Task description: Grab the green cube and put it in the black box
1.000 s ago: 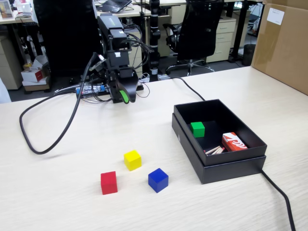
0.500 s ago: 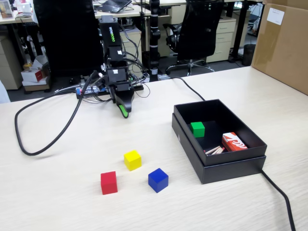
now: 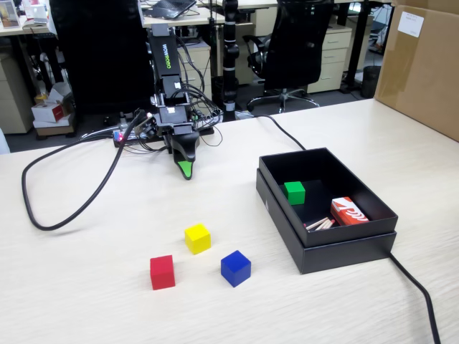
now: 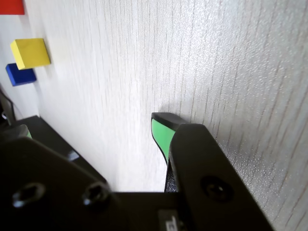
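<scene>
Small bright-green solid cube (image 3: 294,192) resting inside the matte black shallow rectangular cardboard box (image 3: 287,215), near the box's left wall in the fixed view, apart from everything else in there. Also inside, toward the box's near right corner: a red-and-white small packet (image 3: 348,211) with a few pale thin sticks (image 3: 319,224) just beside it. Black box sitting on a pale wood-grain table (image 3: 107,301), right of centre. A black cable (image 3: 419,294) trailing from the box's near right corner toward the bottom edge.

Left of the box, on the bare tabletop, three more cubes: a yellow solid cube (image 3: 197,238), a red solid cube (image 3: 162,272) nearer the camera and to its left, a blue solid cube (image 3: 235,268) nearer and to its right. All three apart from one another.

Farther back, the black robot arm with its green-tipped gripper (image 3: 186,170) pointing down, tip close to the table, well apart from box and cubes, holding nothing. In the wrist view only one green-faced tip (image 4: 163,132) visible, low over the table; open or closed, cannot tell. A thick black cable (image 3: 64,208) looping across the table's left side.

At far right, a large brown cardboard carton (image 3: 423,64). Behind the table, black office chairs (image 3: 301,43).
</scene>
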